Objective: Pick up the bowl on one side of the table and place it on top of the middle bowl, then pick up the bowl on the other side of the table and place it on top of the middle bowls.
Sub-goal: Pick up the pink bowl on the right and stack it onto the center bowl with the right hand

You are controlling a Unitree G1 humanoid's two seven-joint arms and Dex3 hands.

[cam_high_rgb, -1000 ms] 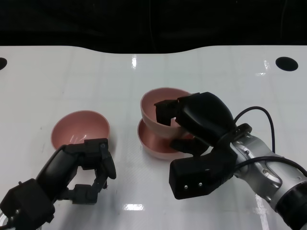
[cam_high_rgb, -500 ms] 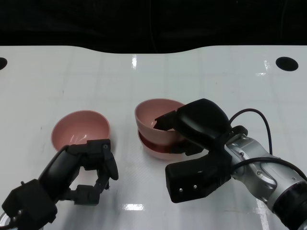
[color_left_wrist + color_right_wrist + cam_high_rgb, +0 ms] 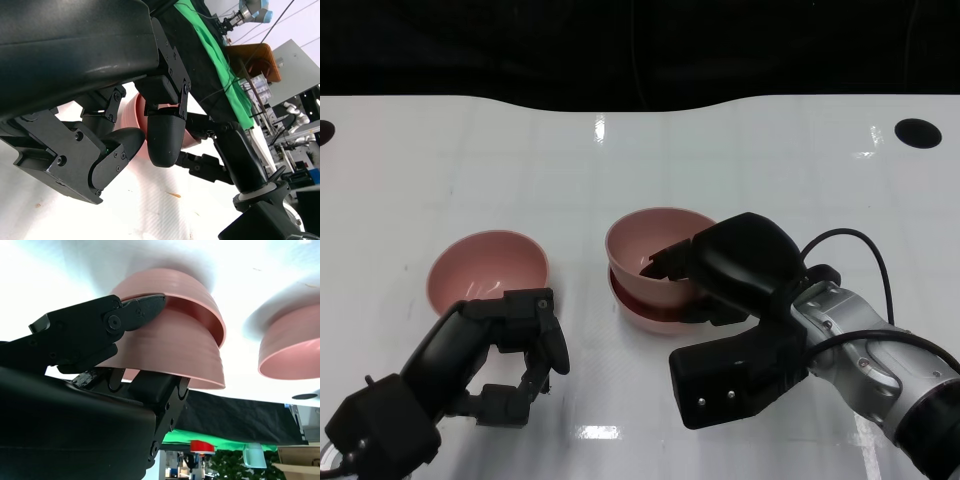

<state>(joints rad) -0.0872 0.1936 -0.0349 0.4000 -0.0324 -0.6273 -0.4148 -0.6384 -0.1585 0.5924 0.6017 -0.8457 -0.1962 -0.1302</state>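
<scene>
My right hand [image 3: 740,268] has opened at the right rim of a pink bowl [image 3: 645,235], one finger inside it and the rest outside. That bowl sits slightly tilted in the middle pink bowl [image 3: 638,308]. The right wrist view shows the upper bowl [image 3: 170,350] nested against the middle bowl [image 3: 170,285]. A third pink bowl [image 3: 485,265] stands upright to the left, also seen in the right wrist view [image 3: 295,350]. My left hand [image 3: 490,350] hovers just in front of that bowl, fingers bent and nearly closed, holding nothing. A bit of pink bowl [image 3: 137,112] shows behind the left hand's fingers [image 3: 165,140].
The white glossy table [image 3: 770,170] ends in a black far edge. Dark round holes sit at its far right [image 3: 918,131] and far left [image 3: 323,131]. A black cable [image 3: 850,232] loops at my right wrist.
My right hand has lowered the held bowl down into the middle bowl and shifted a little left. The left hand has hardly moved.
</scene>
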